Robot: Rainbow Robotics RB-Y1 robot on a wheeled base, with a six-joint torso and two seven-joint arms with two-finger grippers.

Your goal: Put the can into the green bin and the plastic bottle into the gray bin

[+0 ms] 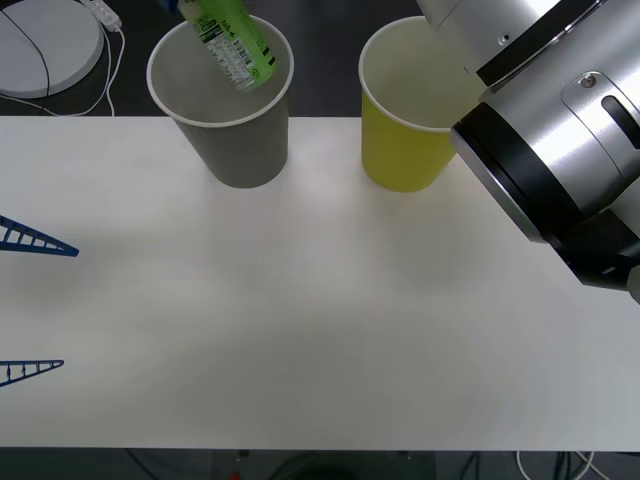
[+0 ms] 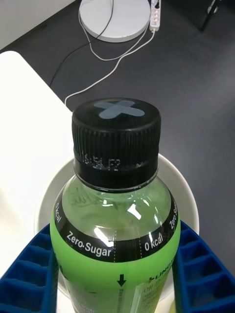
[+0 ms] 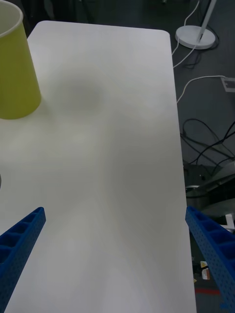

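Note:
The plastic bottle point(image 1: 232, 42), bright green with a black cap point(image 2: 116, 139), hangs tilted over the mouth of the gray bin point(image 1: 235, 130), its lower end inside the rim. My right gripper point(image 2: 115, 254) is opening around the bottle's body, with a blue finger point(image 2: 29, 274) on each side; the bin's white rim point(image 2: 188, 195) shows beneath. The right arm point(image 1: 560, 150) reaches across past the green bin point(image 1: 400, 140), which stands upright to the right of the gray one. My left gripper point(image 1: 30, 305) stands open and holds nothing above the table's left side. The can is out of view.
Both bins stand near the far edge of the white table point(image 1: 320, 330). Beyond that edge, on the dark floor, lie a round white base point(image 1: 45, 45) with cables and a power strip point(image 2: 155, 14). The left wrist view shows the green bin point(image 3: 14, 73) and bare tabletop.

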